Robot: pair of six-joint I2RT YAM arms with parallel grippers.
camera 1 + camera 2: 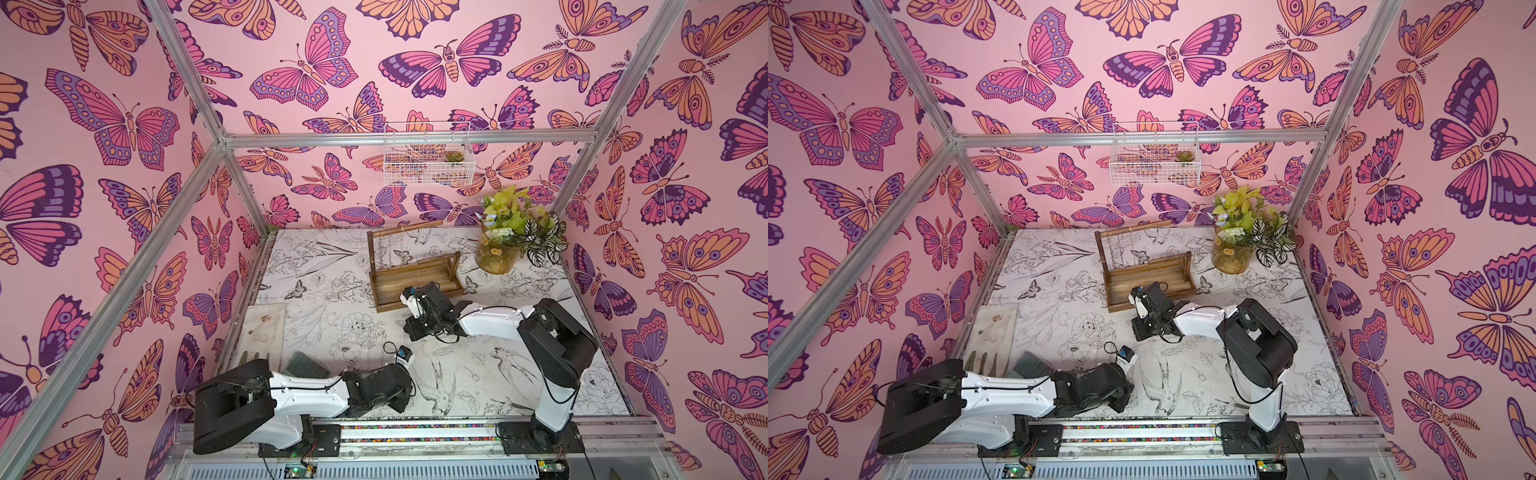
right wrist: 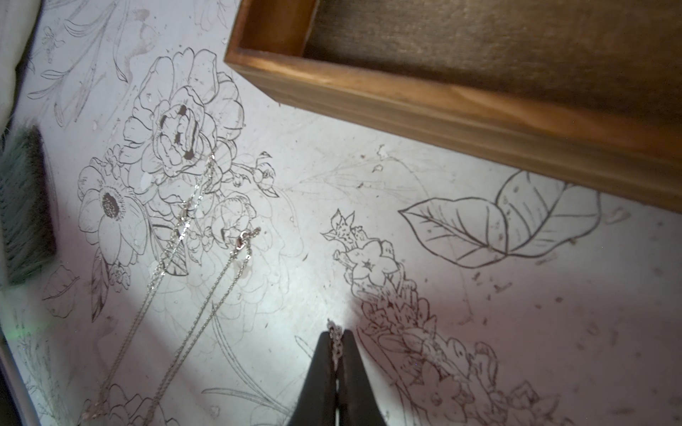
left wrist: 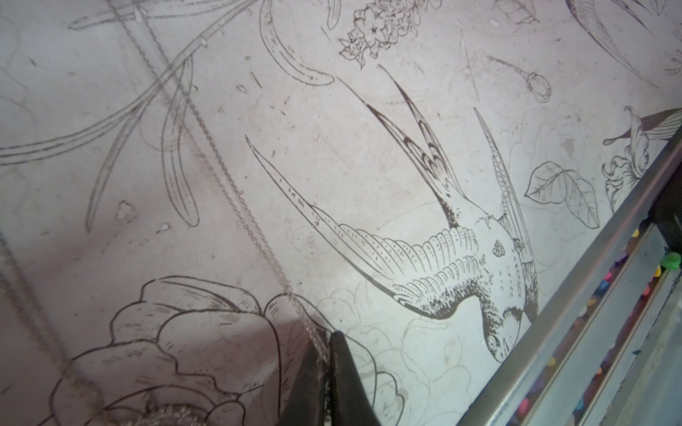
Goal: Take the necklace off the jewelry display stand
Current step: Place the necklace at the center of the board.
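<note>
Right pincer (image 2: 336,335) clenched on a fine silver necklace (image 2: 331,325), near the wooden stand's (image 2: 406,114) straight tray edge. Left pincer (image 3: 324,337) clenched on a thin linked chain (image 3: 238,199) stretched flat across the printed worktop (image 3: 369,166).

The brown wooden jewelry display stand (image 2: 424,110) shows streaked grain with a soft satin sheen along its rim, while the tray floor inside looks matt and coarse, almost woven. The thin silver metal necklace chain (image 2: 331,326) is finely linked and glints where light strikes it; the right gripper (image 2: 336,332) is smooth matt black, plastic by the look. The white table covering printed with black line-drawn flowers (image 2: 313,184) is matt, scuffed and flecked with small chips.
</note>
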